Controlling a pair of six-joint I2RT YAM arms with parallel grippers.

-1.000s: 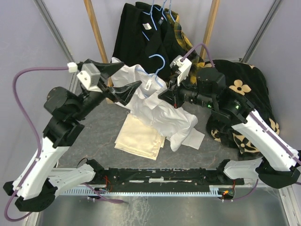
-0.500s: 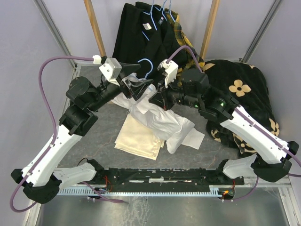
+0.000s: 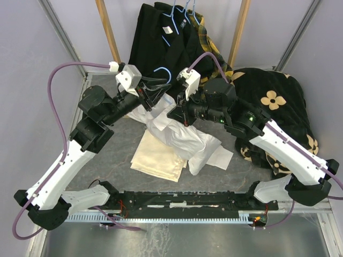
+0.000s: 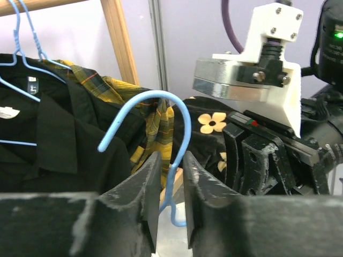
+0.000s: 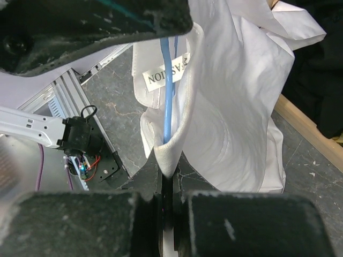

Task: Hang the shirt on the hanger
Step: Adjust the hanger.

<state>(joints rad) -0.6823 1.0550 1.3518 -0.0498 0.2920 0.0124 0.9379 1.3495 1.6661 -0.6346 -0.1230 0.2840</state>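
Black garments (image 3: 155, 37) hang behind; left end effector (image 4: 170, 167) pinches the hanger (image 4: 187, 134), right end effector (image 5: 167, 179) pinches the shirt (image 5: 236, 107).

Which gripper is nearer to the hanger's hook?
Left. The left gripper clasps the wire neck right under the hook; the right gripper pinches the shirt over the hanger wire, farther from the hook.

Both arms stretch forward and inward, the left hand (image 3: 154, 99) and right hand (image 3: 174, 113) pinched closed, close together.
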